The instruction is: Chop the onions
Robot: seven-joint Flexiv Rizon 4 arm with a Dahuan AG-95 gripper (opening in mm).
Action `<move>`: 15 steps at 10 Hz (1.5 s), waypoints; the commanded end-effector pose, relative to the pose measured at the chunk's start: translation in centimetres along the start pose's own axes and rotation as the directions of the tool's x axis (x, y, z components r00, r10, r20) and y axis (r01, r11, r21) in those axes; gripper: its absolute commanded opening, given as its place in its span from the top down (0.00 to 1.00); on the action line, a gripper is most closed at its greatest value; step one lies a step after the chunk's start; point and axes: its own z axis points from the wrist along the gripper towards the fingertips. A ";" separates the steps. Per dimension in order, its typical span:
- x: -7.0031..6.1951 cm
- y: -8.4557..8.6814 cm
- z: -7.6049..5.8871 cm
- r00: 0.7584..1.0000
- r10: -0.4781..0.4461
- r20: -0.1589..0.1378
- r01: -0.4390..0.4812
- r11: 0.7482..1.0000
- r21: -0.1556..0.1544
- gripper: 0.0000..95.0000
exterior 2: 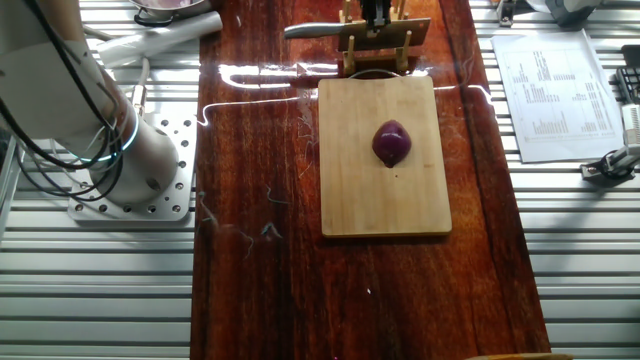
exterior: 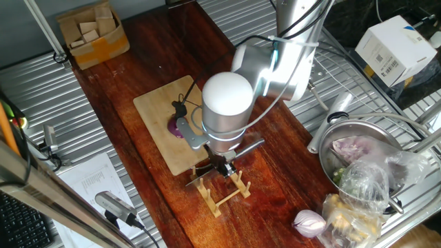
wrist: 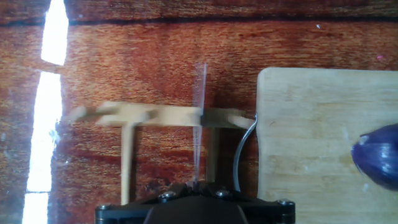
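Note:
The onion (exterior: 177,128) (exterior 2: 391,143), small, dark purple and glossy, lies near the middle of the wooden cutting board (exterior: 162,110) (exterior 2: 380,200). In the hand view only part of the onion (wrist: 379,155) shows at the right edge, on the board (wrist: 305,124). My gripper (exterior: 222,165) (exterior 2: 377,14) (wrist: 198,186) sits over the wooden knife rack (exterior: 224,189) (exterior 2: 385,45) (wrist: 155,115), just beyond the board's end. It looks shut on the top of the knife's blade. The knife blade (wrist: 199,112) runs edge-on straight out from the hand. The fingertips themselves are hidden.
A cardboard box of wooden blocks (exterior: 93,31) stands at the far corner. A metal bowl of vegetables (exterior: 358,151) and bagged produce sit on the side rack, and a pale onion sits on the wooden table top, near its edge. A printed sheet (exterior 2: 550,85) lies beside the wooden strip. The arm's base (exterior 2: 120,150) stands opposite.

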 end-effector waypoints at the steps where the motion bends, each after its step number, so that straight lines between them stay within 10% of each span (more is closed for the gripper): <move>1: 0.2 -0.7 -0.7 1.000 -0.009 -0.002 0.009 1.000 -0.008 1.00; 9: -1.3 -2.0 -8.7 0.997 -0.016 -0.081 0.009 0.997 -0.079 1.00; 15: -1.2 -2.5 -9.4 0.995 0.005 -0.099 -0.013 0.997 -0.081 1.00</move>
